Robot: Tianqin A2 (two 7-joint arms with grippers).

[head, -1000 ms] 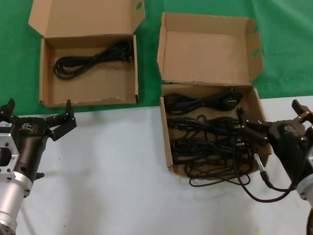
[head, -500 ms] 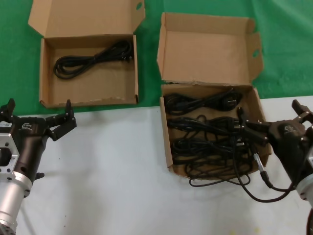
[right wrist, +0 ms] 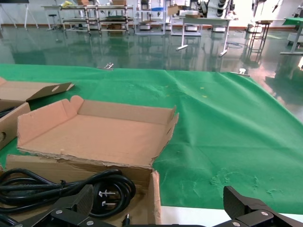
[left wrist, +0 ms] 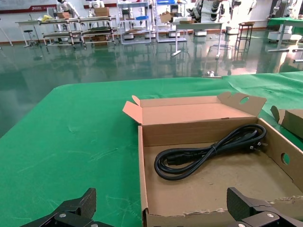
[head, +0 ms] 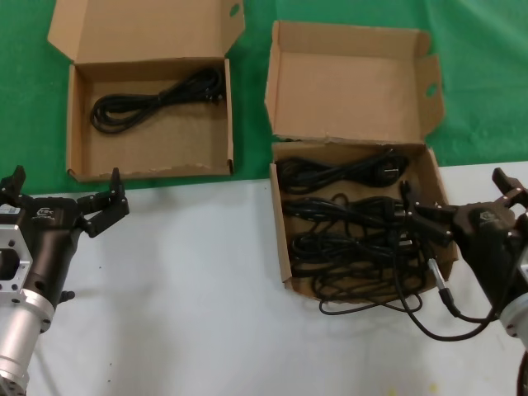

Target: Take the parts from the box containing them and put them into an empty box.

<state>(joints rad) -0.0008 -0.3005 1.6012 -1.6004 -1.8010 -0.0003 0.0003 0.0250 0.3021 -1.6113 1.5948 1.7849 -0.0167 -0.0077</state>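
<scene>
On a green cloth and white tabletop, the wide-open right gripper point(head: 460, 204) sits at the full box's point(head: 280, 239) 3 o'clock edge; it should dip onto one cord point(head: 338, 175) alone, left gripper point(head: 62, 198) idling wide open

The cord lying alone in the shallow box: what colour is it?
Black. The cord shows best in the left wrist view, against the box's brown cardboard.

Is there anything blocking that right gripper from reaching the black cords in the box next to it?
Nothing visible does. The right gripper hovers open at the squarish brown cardboard carton's right edge, just to the right of the looped black power cords, whose lid stands open behind.
</scene>
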